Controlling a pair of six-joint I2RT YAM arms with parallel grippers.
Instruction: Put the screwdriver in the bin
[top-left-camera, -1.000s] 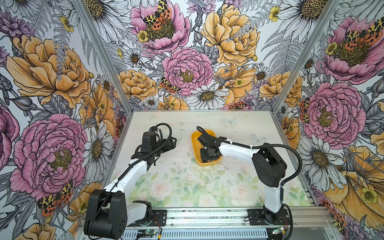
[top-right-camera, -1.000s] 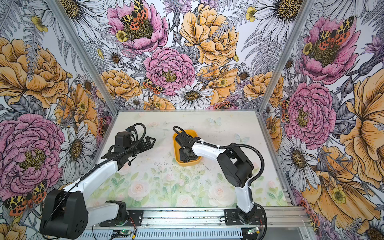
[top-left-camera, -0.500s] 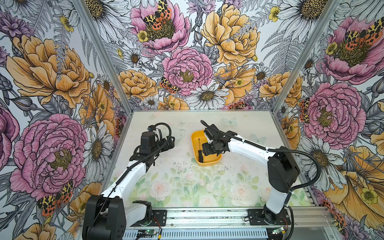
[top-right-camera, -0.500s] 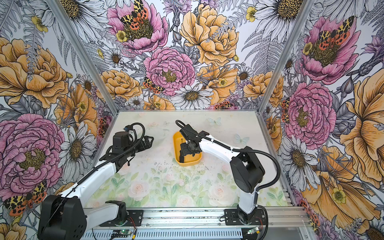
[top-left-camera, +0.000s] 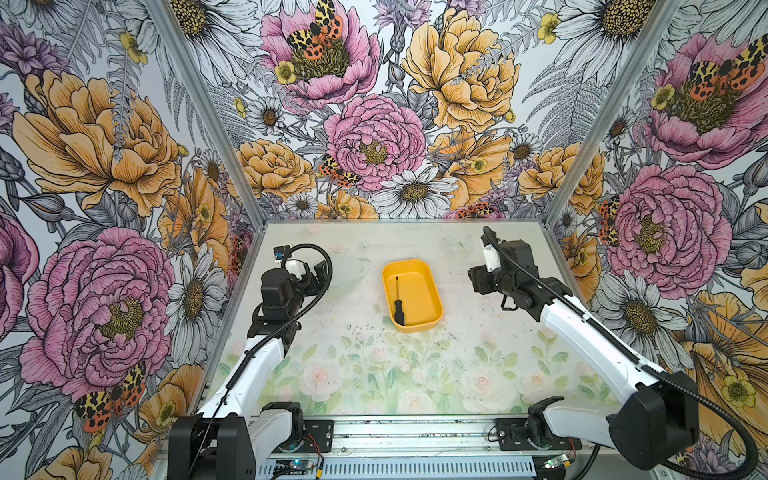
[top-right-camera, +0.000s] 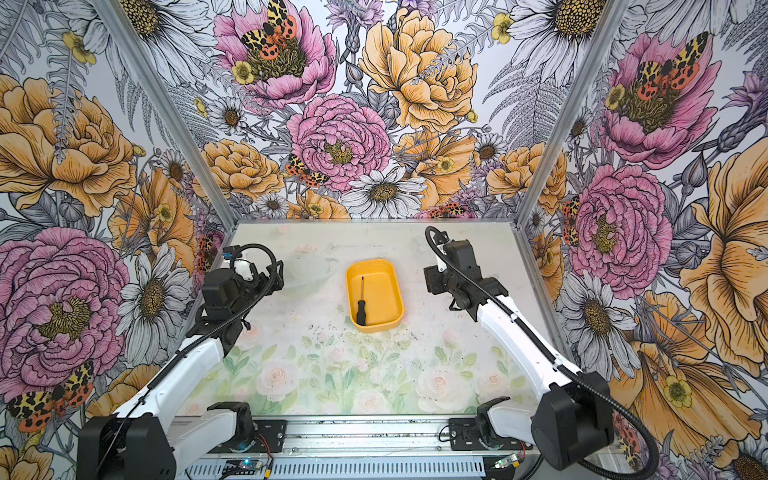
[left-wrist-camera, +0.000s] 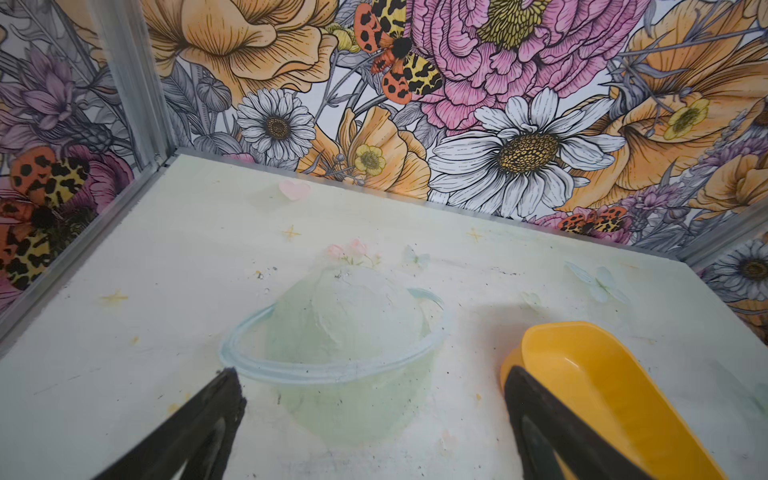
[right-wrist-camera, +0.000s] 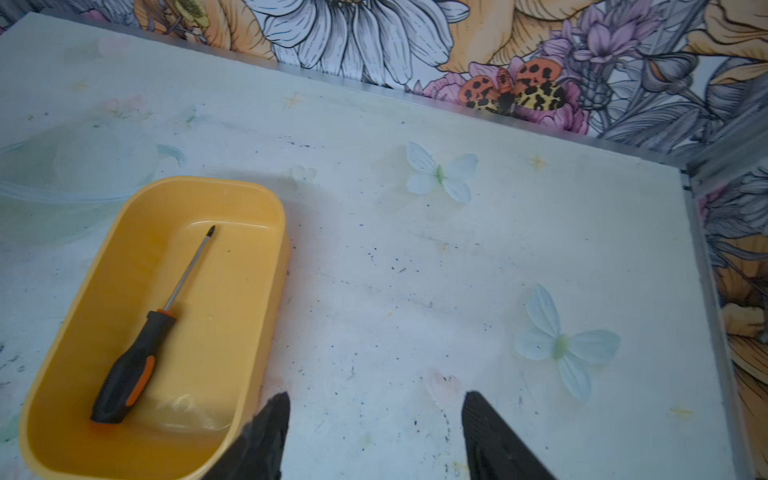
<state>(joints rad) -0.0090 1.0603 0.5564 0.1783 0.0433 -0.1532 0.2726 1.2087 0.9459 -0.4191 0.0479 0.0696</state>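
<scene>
The screwdriver (top-left-camera: 399, 307) (top-right-camera: 361, 308) lies flat inside the yellow bin (top-left-camera: 422, 291) (top-right-camera: 386, 291), along its left wall, black handle toward the front. In the right wrist view the screwdriver (right-wrist-camera: 137, 361) shows its orange accents and rests free in the bin (right-wrist-camera: 232, 332). My right gripper (top-left-camera: 478, 279) (right-wrist-camera: 376, 397) hovers to the right of the bin, open and empty. My left gripper (top-left-camera: 318, 272) (left-wrist-camera: 372, 374) is left of the bin, open, nothing between its fingers. The bin's (left-wrist-camera: 602, 374) end shows by one left finger.
The bin stands mid-table on a pale mat printed with flowers and butterflies. Floral walls with metal corner posts (top-left-camera: 548, 216) close in the back and both sides. A metal rail (top-left-camera: 415, 436) with the arm bases runs along the front.
My right gripper has opened and drawn back rightward from over the bin, leaving the screwdriver lying inside. My left arm has pulled slightly away to the left.
</scene>
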